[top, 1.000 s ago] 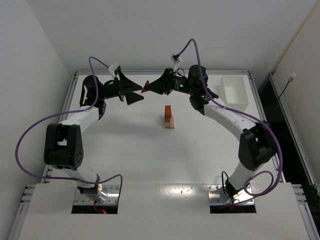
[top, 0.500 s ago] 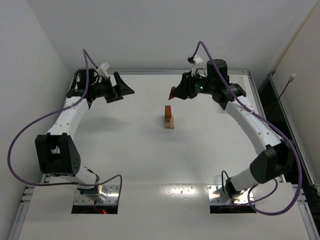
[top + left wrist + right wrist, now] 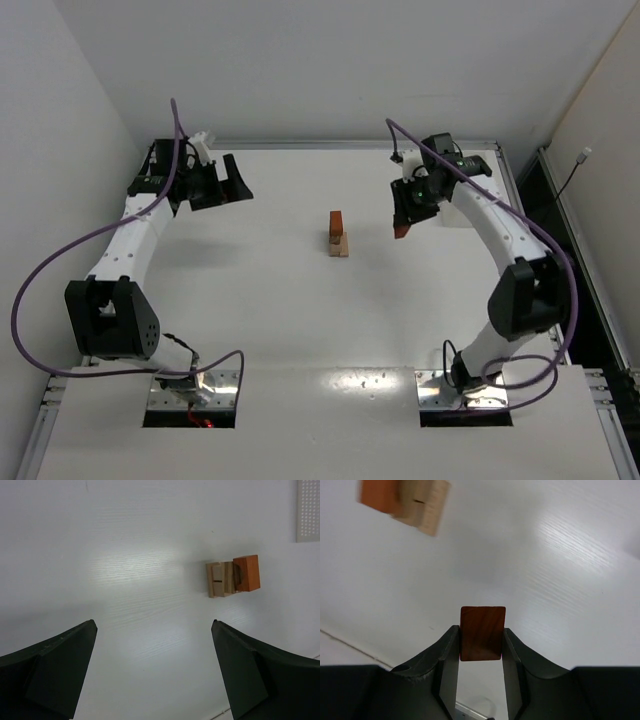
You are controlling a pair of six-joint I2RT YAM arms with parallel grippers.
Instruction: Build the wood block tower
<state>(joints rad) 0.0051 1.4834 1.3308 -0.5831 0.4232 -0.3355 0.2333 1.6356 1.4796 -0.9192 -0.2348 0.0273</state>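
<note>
top external view: the wood block tower (image 3: 339, 236) stood mid-way across the table (image 3: 250, 300), one reddish-brown cube (image 3: 337, 220) atop tan pieces (image 3: 341, 247). the right gripper (image 3: 402, 228) hung just to its right, apart from it, clamped on one reddish-brown block (image 3: 401, 232). the left gripper (image 3: 230, 180) sat well away at the far left. left wrist view: its jaws stood wide with nothing between, the wood block tower (image 3: 233, 577) ahead, its tan pieces not countable. right wrist view: the reddish-brown block (image 3: 481, 640) sat squarely between both fingers, the wood block tower (image 3: 405, 500) blurred beyond. judgement: the block should be carried to the open table right of the tower, lowered gently and released only once seated. count: two grippers, one tower, one held block.
</note>
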